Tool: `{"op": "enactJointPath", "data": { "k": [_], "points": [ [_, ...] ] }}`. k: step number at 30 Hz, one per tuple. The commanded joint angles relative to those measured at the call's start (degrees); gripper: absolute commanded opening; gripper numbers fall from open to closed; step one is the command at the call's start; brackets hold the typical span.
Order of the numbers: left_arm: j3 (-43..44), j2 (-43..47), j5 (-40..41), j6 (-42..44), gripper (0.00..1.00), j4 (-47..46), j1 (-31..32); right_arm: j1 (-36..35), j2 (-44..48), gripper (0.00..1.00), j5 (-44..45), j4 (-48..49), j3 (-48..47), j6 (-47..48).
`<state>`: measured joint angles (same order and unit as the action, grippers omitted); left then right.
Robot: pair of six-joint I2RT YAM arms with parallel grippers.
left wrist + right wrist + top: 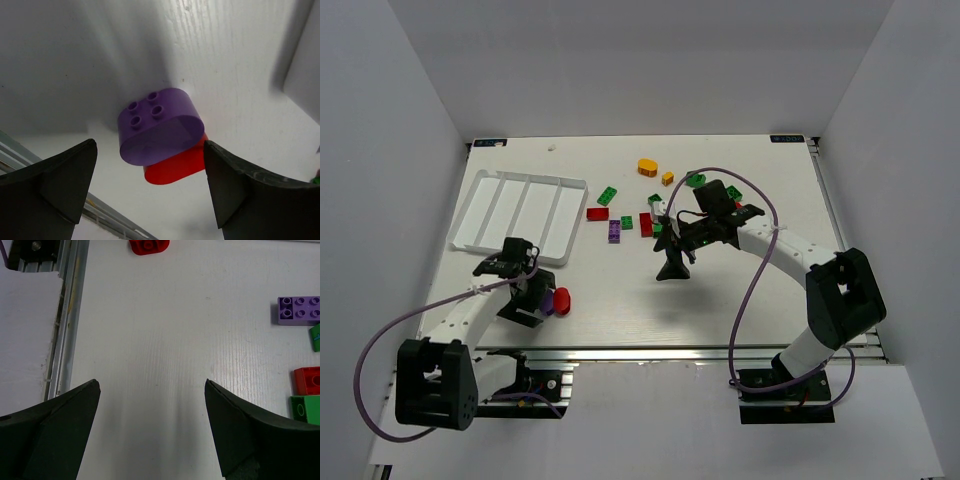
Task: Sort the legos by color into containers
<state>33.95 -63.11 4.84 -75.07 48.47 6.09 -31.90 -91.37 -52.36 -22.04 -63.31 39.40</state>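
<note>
A purple rounded brick (160,125) lies against a red rounded brick (175,165) on the table, just ahead of my open, empty left gripper (150,185). From above, that gripper (535,303) sits beside the same pair (560,301) near the front left. My right gripper (672,268) is open and empty over bare table (152,425). Loose bricks lie mid-table: two red ones (597,213), a purple one (614,231), several green ones, an orange rounded one (647,167) and a small orange one. The white four-compartment tray (520,215) shows no bricks inside.
In the right wrist view, purple (299,310), red (307,380) and green (305,410) bricks lie at the right edge. The table's front metal rail (70,315) runs along the left. White walls enclose the table.
</note>
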Motion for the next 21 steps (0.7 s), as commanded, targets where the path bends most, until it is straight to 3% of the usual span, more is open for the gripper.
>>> {"op": "enactJointPath", "data": {
  "k": [1, 13, 19, 21],
  "points": [
    [1.11, -2.45, -0.45, -5.78, 0.96, -1.45, -0.11, -0.18, -0.47, 0.89, 0.06, 1.30, -0.41, 0.59],
    [1.29, -7.02, 1.93, -10.71, 0.94, -2.59, -0.20, 0.00, -0.47, 0.89, 0.85, 1.74, 0.11, 0.42],
    [0.32, -7.20, 2.01, -11.24, 0.85, -2.59, -0.11, 0.00, -0.30, 0.89, 1.03, 1.65, 0.55, 0.42],
    [-0.12, -7.11, 1.93, -11.24, 0.78, -2.76, -0.11, 0.00, -0.38, 0.89, 1.03, 1.65, 0.55, 0.24]
  ]
}}
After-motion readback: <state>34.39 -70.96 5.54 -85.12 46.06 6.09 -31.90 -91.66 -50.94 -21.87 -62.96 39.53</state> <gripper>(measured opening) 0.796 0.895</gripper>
